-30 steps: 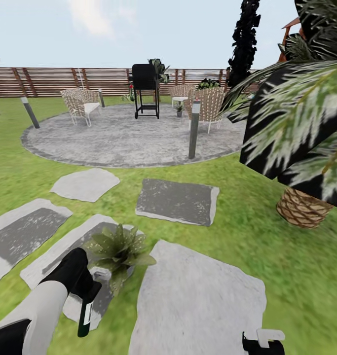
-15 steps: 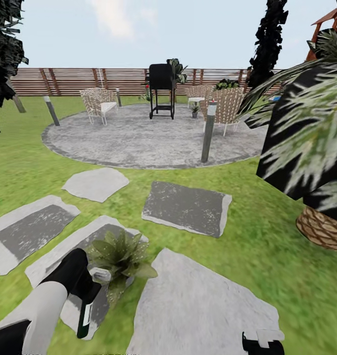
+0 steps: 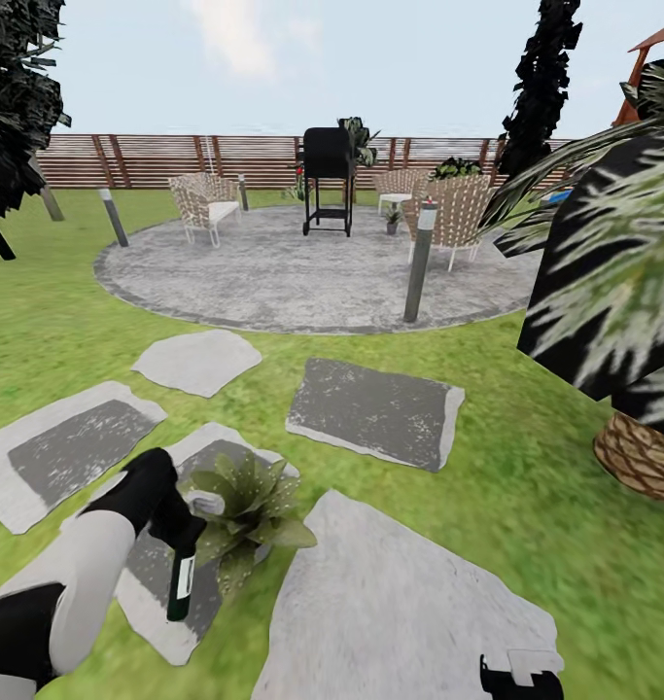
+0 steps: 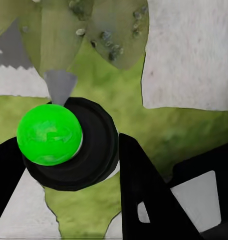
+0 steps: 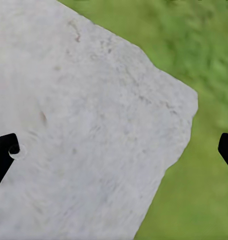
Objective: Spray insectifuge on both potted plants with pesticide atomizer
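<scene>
Green lawn [image 3: 526, 506] carries pale stepping stones [image 3: 370, 413], w/ a potted plant [image 3: 246, 507] sitting at the edge of one near stone. Farther back, round grey stone patio [image 3: 273, 282] holds wicker chairs [image 3: 200, 206], a black grill [image 3: 328, 180] & a bollard lamp [image 3: 420, 261] at its rim. A woven basket planter [image 3: 643, 455] sits on grass at right.

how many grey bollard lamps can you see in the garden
3: one at the patio's near edge, one at its left edge, one at the back beside the left wicker chair. Trees and palm fronds may hide others.
</scene>
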### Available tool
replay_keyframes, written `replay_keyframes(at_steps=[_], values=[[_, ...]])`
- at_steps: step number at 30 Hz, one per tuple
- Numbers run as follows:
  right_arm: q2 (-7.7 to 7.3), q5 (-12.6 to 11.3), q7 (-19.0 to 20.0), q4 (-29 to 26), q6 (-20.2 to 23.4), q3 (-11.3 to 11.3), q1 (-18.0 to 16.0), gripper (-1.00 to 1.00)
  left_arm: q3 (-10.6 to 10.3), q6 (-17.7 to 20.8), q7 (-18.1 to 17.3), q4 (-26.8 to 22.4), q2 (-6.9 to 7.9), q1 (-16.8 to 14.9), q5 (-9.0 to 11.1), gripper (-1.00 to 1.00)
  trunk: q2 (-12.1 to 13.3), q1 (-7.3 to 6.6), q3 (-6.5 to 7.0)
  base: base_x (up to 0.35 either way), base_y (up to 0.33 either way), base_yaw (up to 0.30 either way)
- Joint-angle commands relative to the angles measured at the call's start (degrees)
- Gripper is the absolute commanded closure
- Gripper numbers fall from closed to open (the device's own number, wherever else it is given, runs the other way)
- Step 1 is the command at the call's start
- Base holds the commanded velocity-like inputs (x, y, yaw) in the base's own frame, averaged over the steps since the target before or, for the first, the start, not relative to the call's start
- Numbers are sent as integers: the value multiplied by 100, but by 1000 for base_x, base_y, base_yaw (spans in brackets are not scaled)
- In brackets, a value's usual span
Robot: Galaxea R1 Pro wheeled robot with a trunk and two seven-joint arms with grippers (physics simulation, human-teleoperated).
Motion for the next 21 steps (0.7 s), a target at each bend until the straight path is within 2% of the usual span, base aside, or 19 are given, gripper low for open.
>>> replay_keyframes(at_steps=[1,6,10,14,21], values=[[4,61,-22,5,-16,-41,-4,-100,25,32,-107,4,14,-5,-125,100,-2,-1,-5,0,0,0],[32,53,-36,-5,-16,-41,-3,-100,11,-13,-160,72,35,41,-218,100,-2,-1,-5,0,0,29],[43,52,-39,-6,-16,-41,-2,-100,-17,-37,-166,83,94,76,-222,100,-2,-1,-5,0,0,236],[44,52,-39,-6,-16,-41,-6,-100,-143,-50,-171,85,104,103,-222,100,-2,-1,-5,10,0,187],[44,52,-39,-6,-16,-41,-4,-100,-177,-44,-171,85,77,107,-220,100,-2,-1,-5,272,62,10]])
